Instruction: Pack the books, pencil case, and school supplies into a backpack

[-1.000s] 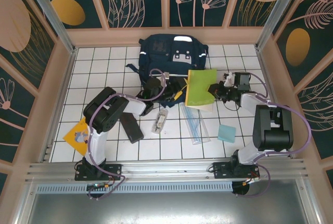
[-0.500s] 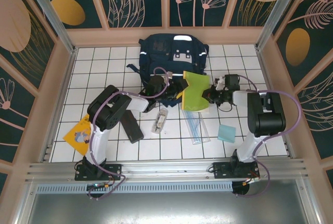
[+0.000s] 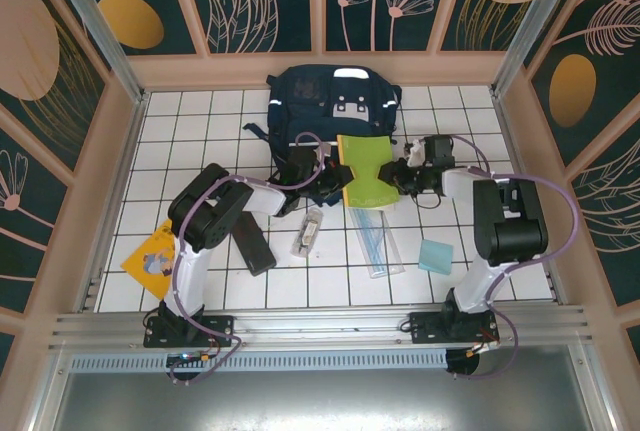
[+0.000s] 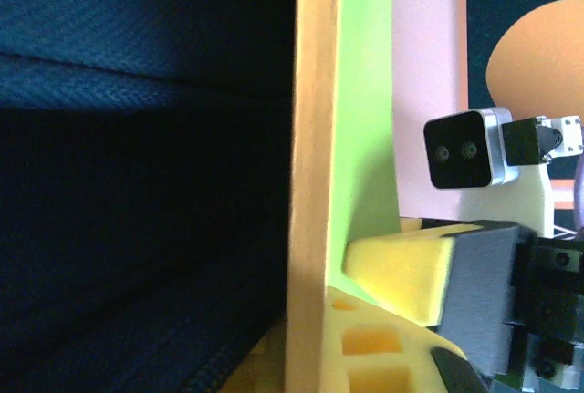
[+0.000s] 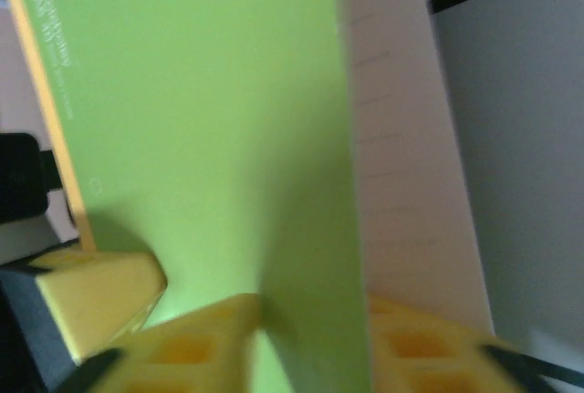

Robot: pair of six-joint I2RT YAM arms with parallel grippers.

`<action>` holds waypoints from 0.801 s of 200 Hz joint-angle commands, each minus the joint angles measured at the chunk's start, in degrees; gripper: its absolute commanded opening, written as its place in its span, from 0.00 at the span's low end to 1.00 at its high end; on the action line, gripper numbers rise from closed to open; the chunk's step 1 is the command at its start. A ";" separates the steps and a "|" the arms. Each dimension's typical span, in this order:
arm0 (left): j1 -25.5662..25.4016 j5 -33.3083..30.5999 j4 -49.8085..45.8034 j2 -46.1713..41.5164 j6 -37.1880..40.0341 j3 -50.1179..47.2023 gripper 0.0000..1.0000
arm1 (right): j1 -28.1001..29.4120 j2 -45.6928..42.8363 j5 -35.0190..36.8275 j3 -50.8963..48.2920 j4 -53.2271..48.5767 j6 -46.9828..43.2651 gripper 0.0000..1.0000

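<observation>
The yellow-green book (image 3: 365, 173) is held cover up at the front right of the navy backpack (image 3: 335, 101). My left gripper (image 3: 328, 173) is shut on its left edge. In the left wrist view the book (image 4: 360, 138) runs between that gripper's (image 4: 306, 356) jaws, with backpack fabric (image 4: 137, 138) to the left. My right gripper (image 3: 400, 179) sits at the book's right edge. Its (image 5: 310, 347) jaws are parted around the book (image 5: 201, 138) with a thin gap at the cover. The yellow-orange book (image 3: 150, 259), black pencil case (image 3: 252, 246), clear tube (image 3: 308, 231), ruler set (image 3: 375, 241) and teal pad (image 3: 436, 256) lie on the tiles.
Wooden walls (image 3: 120, 151) box in the tiled floor (image 3: 200, 121) on three sides. The right gripper's finger (image 4: 401, 270) and wrist camera (image 4: 465, 147) are close to the left gripper. The backpack's dark straps (image 3: 262, 131) trail to its left.
The right gripper brought the yellow-green book left toward the backpack. The left gripper went from open to shut on the book's left edge. The right jaws have come apart.
</observation>
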 commanded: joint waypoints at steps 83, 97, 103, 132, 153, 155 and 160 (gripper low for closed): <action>0.23 -14.27 6.26 -13.01 -3.59 -0.26 0.00 | 3.61 -25.13 12.93 -2.28 -3.46 18.31 0.99; 0.23 -15.86 9.30 -11.97 -5.75 -0.17 0.00 | 6.03 -27.17 12.97 -4.85 2.12 23.17 0.99; 0.26 -16.29 10.83 -11.54 -6.70 -0.25 0.00 | 7.40 -27.65 13.19 -6.09 5.07 25.19 0.99; 0.15 -16.77 16.74 -10.14 -11.43 -1.01 0.00 | 13.46 -25.73 14.32 -10.15 19.26 32.71 0.99; 0.12 -17.54 18.64 -11.29 -12.30 -3.11 0.00 | 15.55 -22.02 14.17 -10.66 26.27 36.02 0.99; 0.11 -17.62 18.72 -11.41 -12.27 -3.27 0.00 | 15.69 -21.73 14.24 -10.76 27.11 36.10 0.99; 0.11 -17.71 18.72 -11.98 -12.25 -3.84 0.00 | 16.14 -21.15 14.53 -10.80 28.80 36.20 0.98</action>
